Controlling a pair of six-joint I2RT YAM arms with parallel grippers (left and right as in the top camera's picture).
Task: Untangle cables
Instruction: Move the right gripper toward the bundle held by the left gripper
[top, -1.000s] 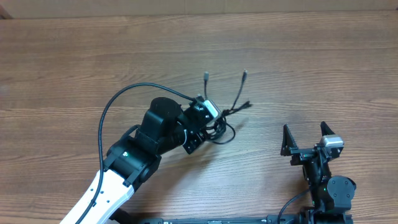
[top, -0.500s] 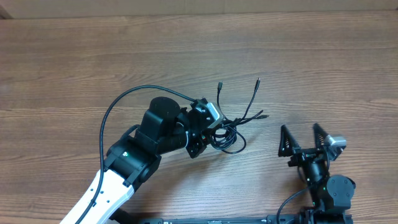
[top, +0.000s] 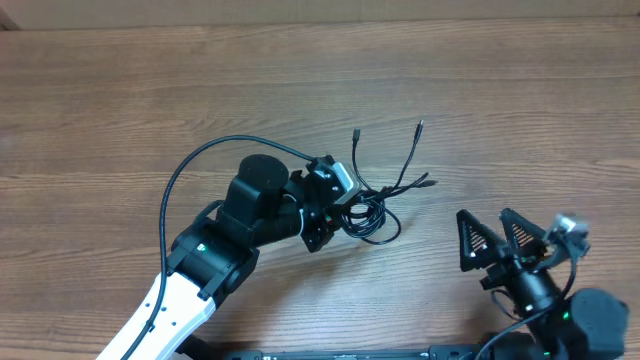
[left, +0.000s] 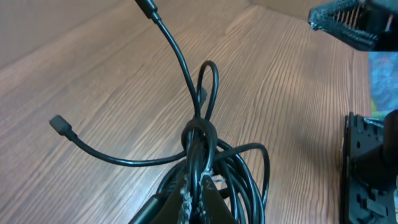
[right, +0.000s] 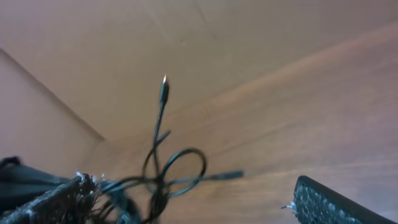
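The cables (top: 375, 215) are a knotted bundle of thin black cords near the table's middle, with plug ends fanning up and right. My left gripper (top: 340, 208) is shut on the bundle; in the left wrist view (left: 200, 193) its fingers pinch the coiled strands (left: 200, 140), and loose ends stick out to the upper left. My right gripper (top: 495, 240) is open and empty, to the right of the bundle and apart from it. In the right wrist view its fingertips (right: 199, 202) frame the cables (right: 165, 177), which look blurred.
The thick black wire (top: 190, 165) of the left arm arcs over the wooden table (top: 500, 100). The right arm's base (top: 560, 320) sits at the front right edge.
My left gripper has carried the cable bundle to the right. My right gripper has swung and tilted, its fingers turned towards the bundle.
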